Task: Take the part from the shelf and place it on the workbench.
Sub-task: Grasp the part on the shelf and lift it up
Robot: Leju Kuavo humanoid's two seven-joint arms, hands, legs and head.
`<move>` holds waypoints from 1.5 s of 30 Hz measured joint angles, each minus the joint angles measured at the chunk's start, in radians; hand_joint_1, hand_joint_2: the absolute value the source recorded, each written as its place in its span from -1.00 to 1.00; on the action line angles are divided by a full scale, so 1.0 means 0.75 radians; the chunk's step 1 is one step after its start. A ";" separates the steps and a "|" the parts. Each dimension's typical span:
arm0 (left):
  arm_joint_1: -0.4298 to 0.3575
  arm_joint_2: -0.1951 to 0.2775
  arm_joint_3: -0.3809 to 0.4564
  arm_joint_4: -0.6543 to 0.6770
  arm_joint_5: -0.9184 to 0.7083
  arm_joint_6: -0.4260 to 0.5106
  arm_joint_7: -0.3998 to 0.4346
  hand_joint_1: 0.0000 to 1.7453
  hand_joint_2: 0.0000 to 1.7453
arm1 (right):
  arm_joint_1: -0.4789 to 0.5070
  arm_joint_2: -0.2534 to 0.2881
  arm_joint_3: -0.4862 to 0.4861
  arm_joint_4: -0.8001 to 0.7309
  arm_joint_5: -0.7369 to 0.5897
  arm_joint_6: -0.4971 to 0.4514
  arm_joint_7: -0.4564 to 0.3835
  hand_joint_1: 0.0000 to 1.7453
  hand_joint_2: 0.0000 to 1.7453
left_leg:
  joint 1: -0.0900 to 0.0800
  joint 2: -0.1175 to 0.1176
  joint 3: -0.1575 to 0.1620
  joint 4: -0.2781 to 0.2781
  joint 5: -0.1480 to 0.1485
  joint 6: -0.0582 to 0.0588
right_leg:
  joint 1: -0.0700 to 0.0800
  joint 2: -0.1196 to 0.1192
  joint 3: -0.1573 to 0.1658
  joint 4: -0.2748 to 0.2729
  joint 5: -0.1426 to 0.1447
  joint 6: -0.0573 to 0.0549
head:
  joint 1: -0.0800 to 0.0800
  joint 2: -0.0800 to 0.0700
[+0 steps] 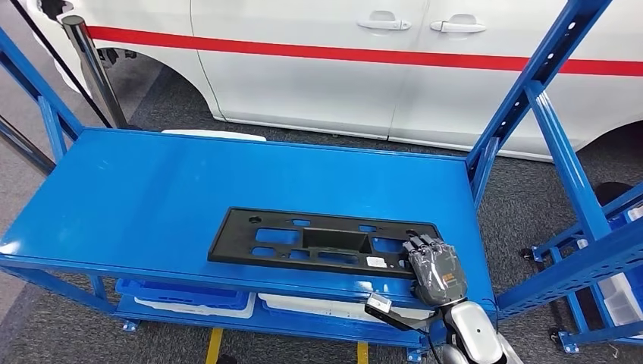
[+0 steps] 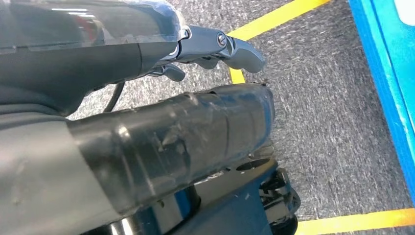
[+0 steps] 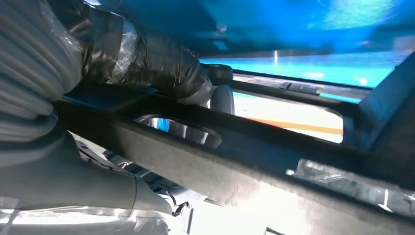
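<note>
R hand (image 1: 432, 267) gripping right end of black plastic panel (image 1: 318, 241), panel tilted up off blue workbench (image 1: 136, 197). L hand (image 2: 147, 132) hangs over floor, fingers curled, holding nothing.

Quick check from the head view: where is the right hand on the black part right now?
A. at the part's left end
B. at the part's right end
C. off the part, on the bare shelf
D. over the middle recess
B: the right hand lies over the right end of the black part, which is tilted up off the blue shelf.
</note>
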 joint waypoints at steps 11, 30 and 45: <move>0.007 0.000 0.004 0.000 0.022 0.009 -0.018 -1.00 -1.00 | 0.160 0.091 -0.013 -0.345 -0.093 -0.255 -0.172 1.00 1.00 | -0.002 -0.006 -0.045 0.117 -0.094 -0.061 | 0.000 -0.002 0.157 -0.365 0.165 -0.059 | -0.002 0.000; 0.015 -0.001 0.005 0.000 0.017 -0.078 -0.053 -1.00 1.00 | 0.279 0.217 0.121 -0.610 0.402 -0.318 -0.060 1.00 1.00 | -0.001 -0.003 -0.008 0.000 0.004 -0.005 | 0.009 0.002 0.004 0.005 -0.025 -0.014 | 0.000 0.000; 0.017 -0.001 0.006 0.000 0.005 0.038 0.025 -1.00 1.00 | 0.258 0.214 0.214 -0.568 0.377 -0.318 0.020 1.00 1.00 | 0.001 -0.006 -0.180 0.397 -0.202 -0.078 | 0.012 -0.002 0.172 -0.366 0.154 -0.078 | -0.003 0.000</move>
